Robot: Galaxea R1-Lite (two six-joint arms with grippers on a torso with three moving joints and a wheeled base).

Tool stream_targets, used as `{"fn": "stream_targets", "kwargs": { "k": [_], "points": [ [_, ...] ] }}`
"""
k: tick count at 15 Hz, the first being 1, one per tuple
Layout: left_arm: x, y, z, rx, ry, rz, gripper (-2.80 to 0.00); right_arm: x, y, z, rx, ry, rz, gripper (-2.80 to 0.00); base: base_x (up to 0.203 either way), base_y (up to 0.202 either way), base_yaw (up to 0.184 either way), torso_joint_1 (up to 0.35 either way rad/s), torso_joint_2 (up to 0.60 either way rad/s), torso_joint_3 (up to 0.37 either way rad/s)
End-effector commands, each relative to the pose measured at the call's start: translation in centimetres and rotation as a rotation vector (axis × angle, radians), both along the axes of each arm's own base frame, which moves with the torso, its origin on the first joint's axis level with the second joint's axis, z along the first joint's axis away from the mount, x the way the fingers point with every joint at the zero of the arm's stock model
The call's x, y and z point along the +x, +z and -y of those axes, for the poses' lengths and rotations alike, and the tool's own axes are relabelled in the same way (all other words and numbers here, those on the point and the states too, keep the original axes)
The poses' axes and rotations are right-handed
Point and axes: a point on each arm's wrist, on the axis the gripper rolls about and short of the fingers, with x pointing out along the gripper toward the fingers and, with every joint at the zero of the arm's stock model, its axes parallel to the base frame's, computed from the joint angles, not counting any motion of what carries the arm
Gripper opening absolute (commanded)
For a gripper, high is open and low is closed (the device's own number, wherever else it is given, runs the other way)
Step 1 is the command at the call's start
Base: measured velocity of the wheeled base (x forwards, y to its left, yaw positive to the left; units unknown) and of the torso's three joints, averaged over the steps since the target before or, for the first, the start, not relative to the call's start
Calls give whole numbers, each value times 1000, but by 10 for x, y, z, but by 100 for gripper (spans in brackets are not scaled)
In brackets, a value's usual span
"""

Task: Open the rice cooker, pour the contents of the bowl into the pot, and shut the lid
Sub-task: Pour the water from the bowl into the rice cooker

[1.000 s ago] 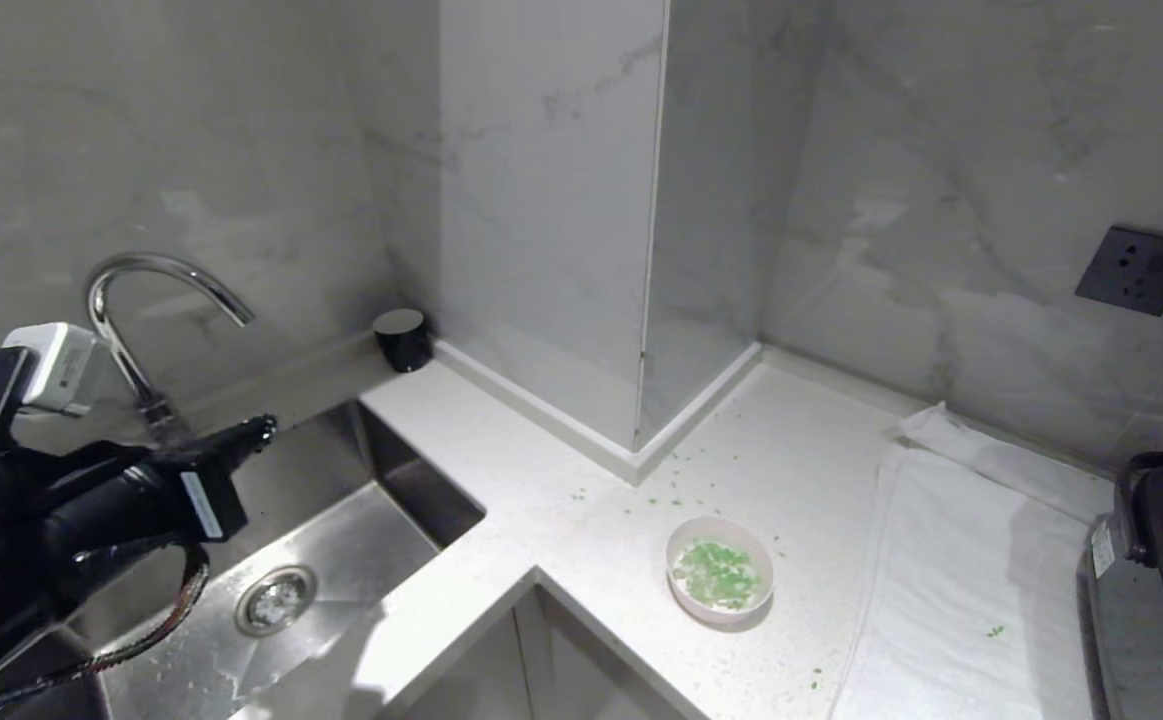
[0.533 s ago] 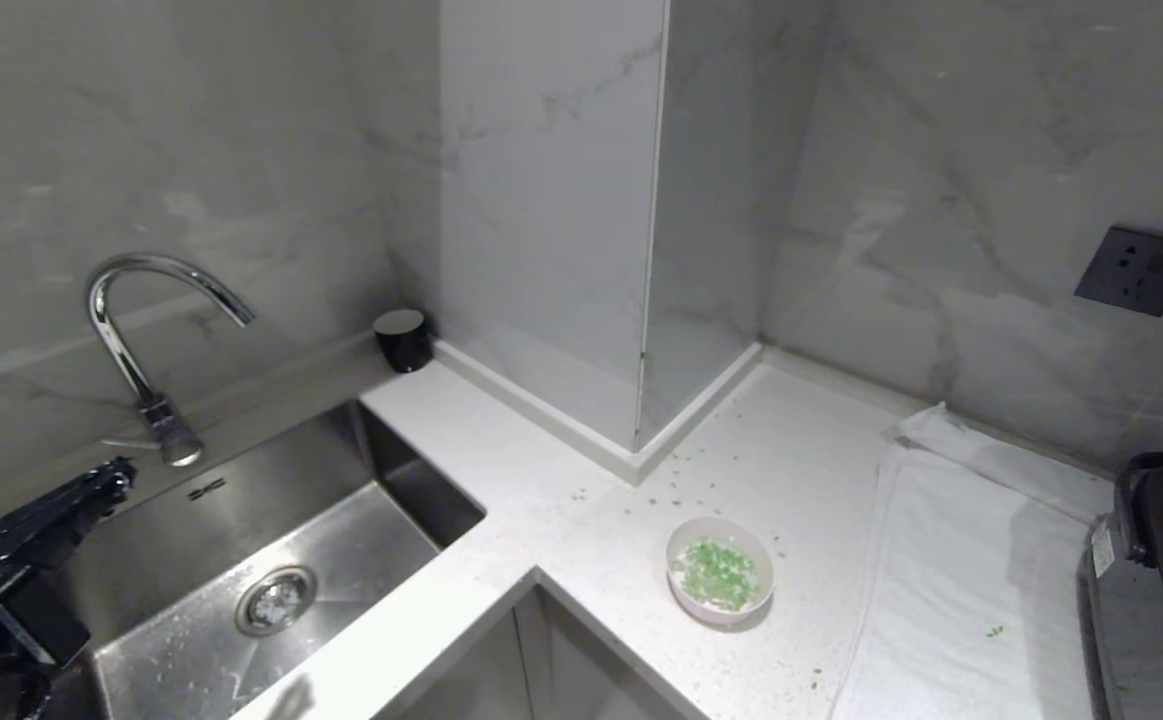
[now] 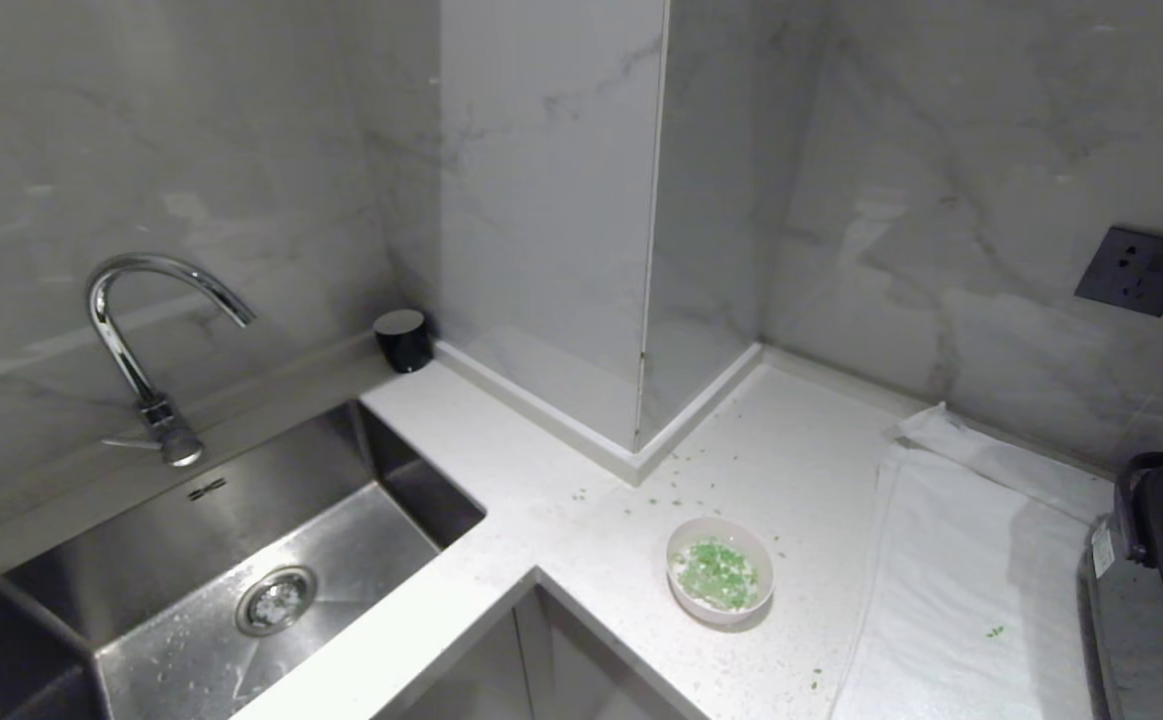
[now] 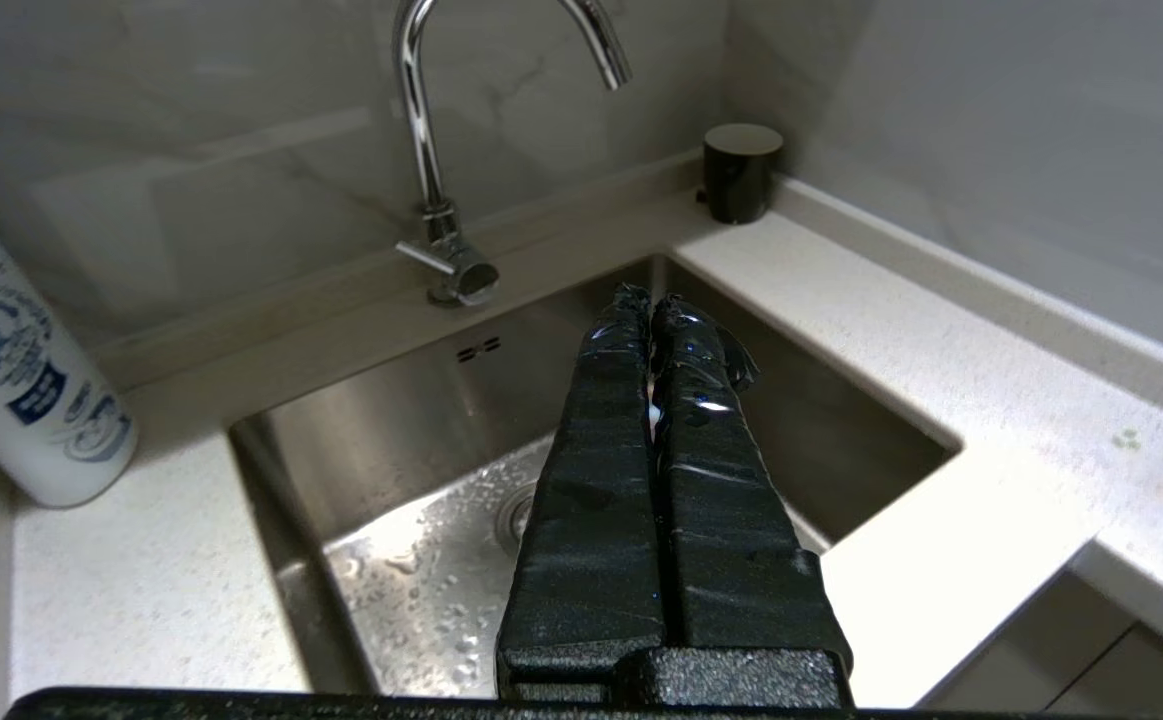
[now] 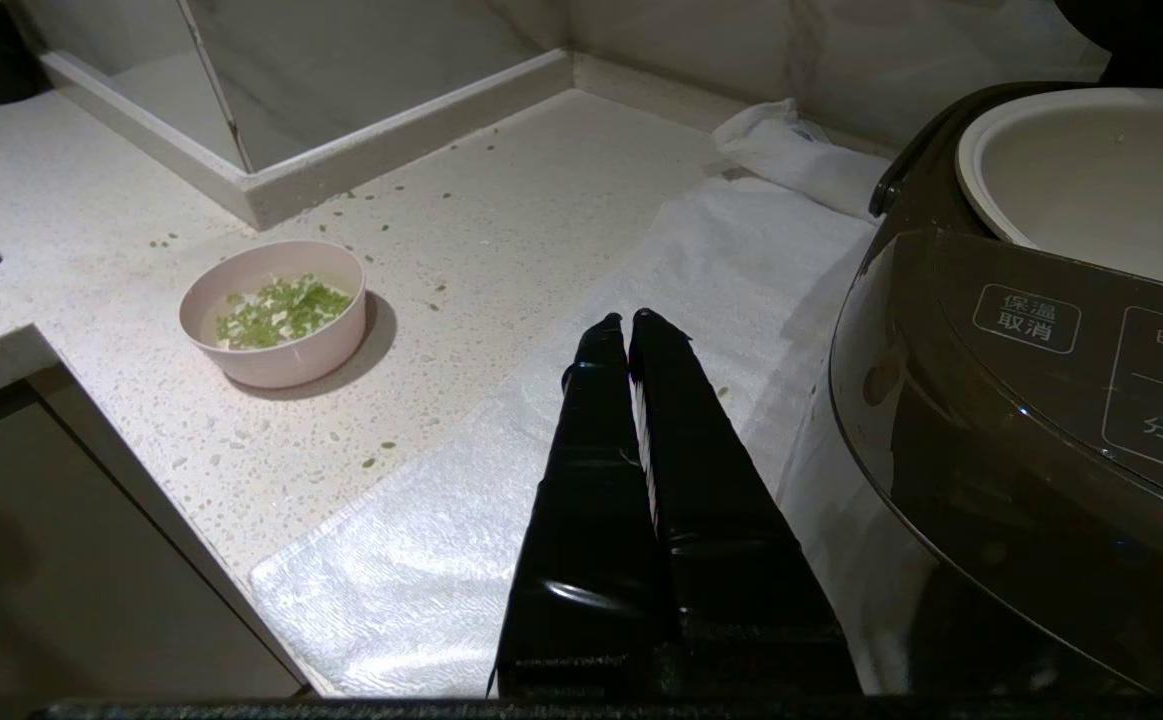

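One bowl with green contents is set on the bench, well apart from the right gripper, which hangs over one white towel just beside the rice cooker. The cooker's pot is seen uncovered. The right fingers are pressed together and nothing is held. The left gripper is placed above the one sink, its fingers clenched on nothing, facing one tap. One bottle is stood beside the sink.
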Motion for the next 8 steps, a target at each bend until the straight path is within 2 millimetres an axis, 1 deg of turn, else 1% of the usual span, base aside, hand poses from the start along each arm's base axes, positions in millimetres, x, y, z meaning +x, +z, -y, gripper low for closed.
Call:
{"fn": "stream_targets", "kwargs": {
  "k": [1,3,4,6,7,8],
  "points": [
    [-26,-14,-1,27,27,77,-280,0,0,0,0,0,0,-280,0,0,0,0,0,0],
    [-38,-27,-1,71,46,82,-280,0,0,0,0,0,0,-280,0,0,0,0,0,0],
    [-41,-39,0,83,32,73,-280,0,0,0,-1,0,0,-280,0,0,0,0,0,0],
    [-39,-70,1,93,-11,-9,-280,0,0,0,0,0,0,-280,0,0,0,0,0,0],
    [-37,-75,2,72,-47,-31,-280,0,0,0,-1,0,0,-280,0,0,0,0,0,0],
    [-37,-75,3,61,-94,-31,-280,0,0,0,-1,0,0,-280,0,0,0,0,0,0]
  ]
}}
